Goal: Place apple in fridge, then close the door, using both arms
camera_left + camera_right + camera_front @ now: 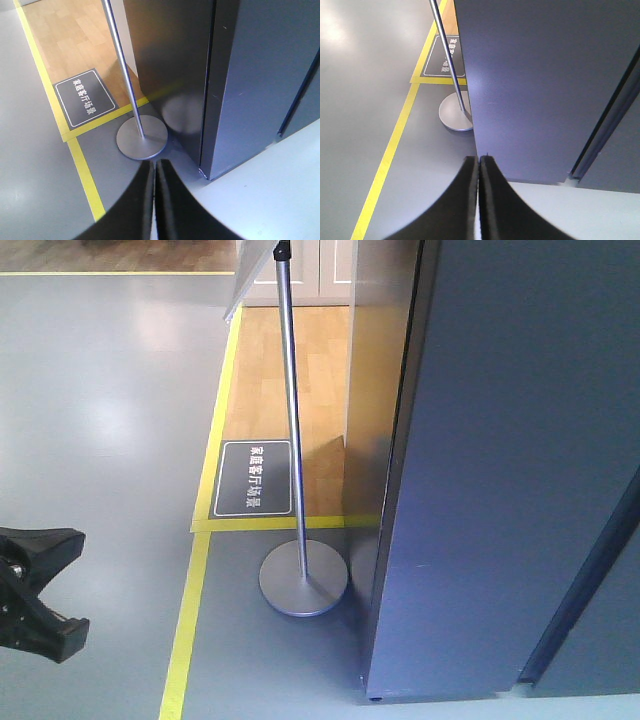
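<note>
Tall dark grey smooth-sided fridge (500, 470) stands shut on the grey floor; the apple is nowhere to be seen.

Only the front view catches the sign-stand's tilted board; each wrist view shows its own black claw, left (154, 200) and right (479, 200), pressed together, empty, lower in view than the matte round metal stand base (142, 136).

The dark grey fridge (500, 470) fills the right side of the view, standing on the grey floor (100, 420). Just to its left is a sign stand (297, 500), its round base near the fridge's corner. A yellow tape line (195, 590) runs along the floor, bordering a wood-floored area with a dark floor label (256, 478). At the near left edge, a black gripper (35, 590) is partly visible.
</note>
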`<state>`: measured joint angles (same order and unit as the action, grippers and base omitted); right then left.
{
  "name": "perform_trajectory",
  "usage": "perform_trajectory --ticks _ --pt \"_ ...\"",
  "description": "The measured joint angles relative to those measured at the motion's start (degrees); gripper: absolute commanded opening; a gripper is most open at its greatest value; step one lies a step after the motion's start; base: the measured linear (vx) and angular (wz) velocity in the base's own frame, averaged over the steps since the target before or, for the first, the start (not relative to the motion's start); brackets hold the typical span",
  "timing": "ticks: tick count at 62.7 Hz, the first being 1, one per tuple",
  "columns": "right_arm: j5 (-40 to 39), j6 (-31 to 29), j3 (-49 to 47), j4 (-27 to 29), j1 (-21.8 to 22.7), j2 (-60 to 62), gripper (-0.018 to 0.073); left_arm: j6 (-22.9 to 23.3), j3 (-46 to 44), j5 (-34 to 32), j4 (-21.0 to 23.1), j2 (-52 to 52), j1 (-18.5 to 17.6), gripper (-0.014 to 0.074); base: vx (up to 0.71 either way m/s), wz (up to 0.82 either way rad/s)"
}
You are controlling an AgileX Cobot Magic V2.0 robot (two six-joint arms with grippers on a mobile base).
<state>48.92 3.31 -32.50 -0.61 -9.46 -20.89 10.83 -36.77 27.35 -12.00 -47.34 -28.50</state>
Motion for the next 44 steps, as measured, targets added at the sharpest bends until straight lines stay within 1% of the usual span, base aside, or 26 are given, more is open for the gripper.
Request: perform_trajectory --ticks 4,10,18,23,27,35,40,44 --pt "0.0 0.0 0.0 0.07 0.0 0.0 -0.0006 0.0 0.2 -0.04 0.0 0.3 0.06 -0.0006 0.0 0.0" --pt "0.06 0.0 0.05 0.07 0.0 0.0 -0.0006 0.0 0.58 0.03 0.76 2.59 1.9 -0.0006 0.0 0.0" --pt "0.1 0.0 0.05 0.23 0.0 0.0 -0.0006 0.0 0.95 -0.09 0.96 8.79 7.5 -0.0006 0.0 0.0" --pt "0.1 0.0 0.05 0.23 0.0 0.0 -0.0006 0.0 3.01 -0.62 1.0 13.03 11.38 -0.0006 0.0 0.0" --pt "0.1 0.0 0.05 0.61 0.0 0.0 -0.0006 0.0 6.07 -1.84 1.0 17.04 14.4 -0.0006 0.0 0.0" --pt "0.1 0.0 0.05 0.61 0.0 0.0 -0.0006 0.27 13.45 -4.2 1.67 25.45 19.3 -0.0006 0.0 0.0" --pt "0.1 0.0 0.05 0.61 0.0 0.0 -0.0006 1.75 18.51 -5.62 2.59 30.73 22.08 -0.0006 0.0 0.0" --pt "0.1 0.0 0.05 0.61 0.0 0.0 -0.0006 3.28 21.71 -6.66 2.79 34.94 23.64 -0.0006 0.0 0.0"
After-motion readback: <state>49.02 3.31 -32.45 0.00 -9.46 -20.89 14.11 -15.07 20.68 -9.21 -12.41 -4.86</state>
